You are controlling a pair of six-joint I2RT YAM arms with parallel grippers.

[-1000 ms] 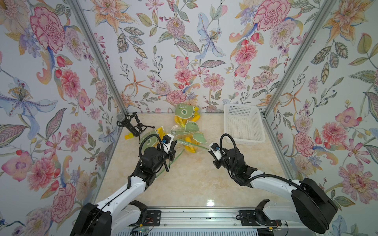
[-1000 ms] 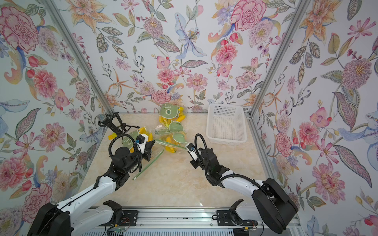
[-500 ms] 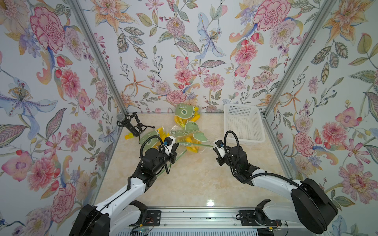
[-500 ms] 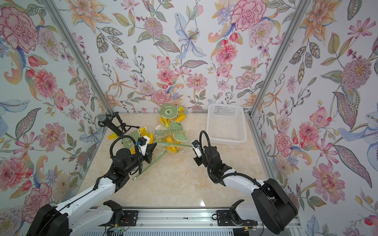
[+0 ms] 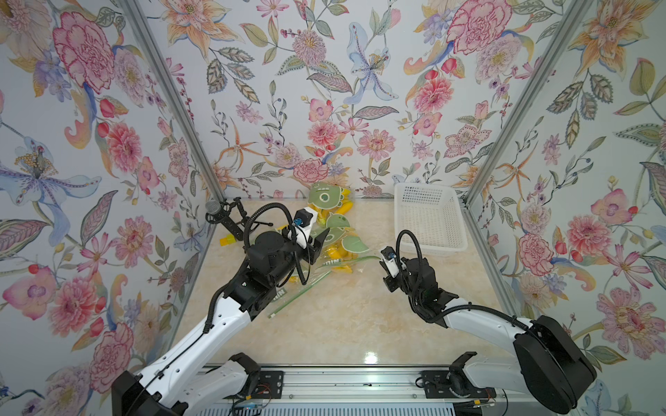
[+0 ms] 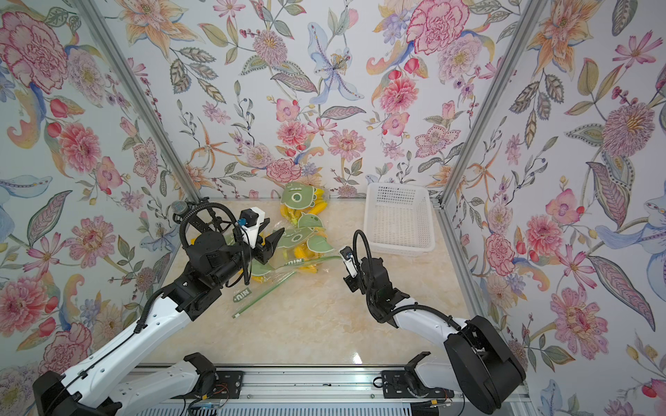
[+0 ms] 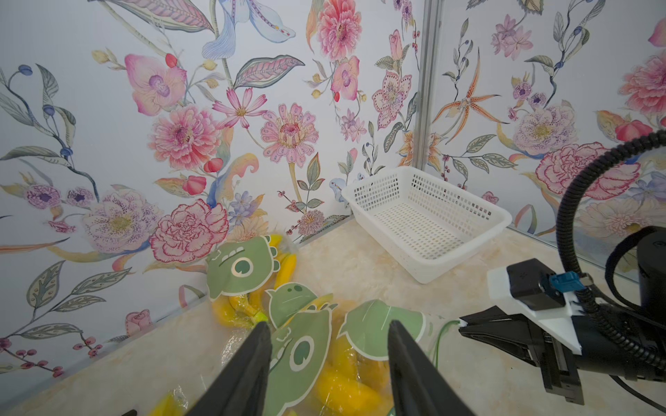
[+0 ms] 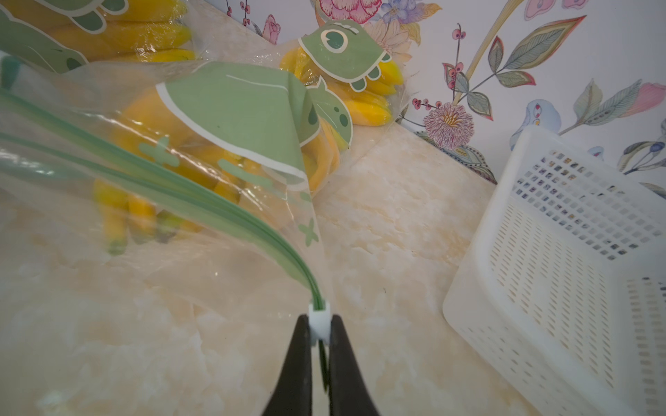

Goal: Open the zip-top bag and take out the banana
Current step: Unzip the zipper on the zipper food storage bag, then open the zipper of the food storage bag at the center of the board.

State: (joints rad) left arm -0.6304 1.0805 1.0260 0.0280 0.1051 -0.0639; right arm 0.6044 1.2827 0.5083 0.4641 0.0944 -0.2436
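Right gripper [image 8: 320, 329] pinches tight on the white slider [image 8: 320, 314] at the corner of the bag [image 8: 223, 119], whose green zip edge runs off toward the left gripper [image 7: 328, 326]. That one hangs about half open over the bag, nothing between its fingers. Bananas [image 7: 346, 392] lie inside the plastic, just beyond its tips. A basket [image 5: 432, 248] stands near the right gripper's outer side; bare table [image 5: 342, 324] spreads on the near side of both.

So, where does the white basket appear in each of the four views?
Top view: white basket at the far right corner of the table.
Top view: basket at the same corner.
Left wrist: basket shown whole.
Right wrist: basket partly cropped.
Shared landmark: zip-top bag nearby.
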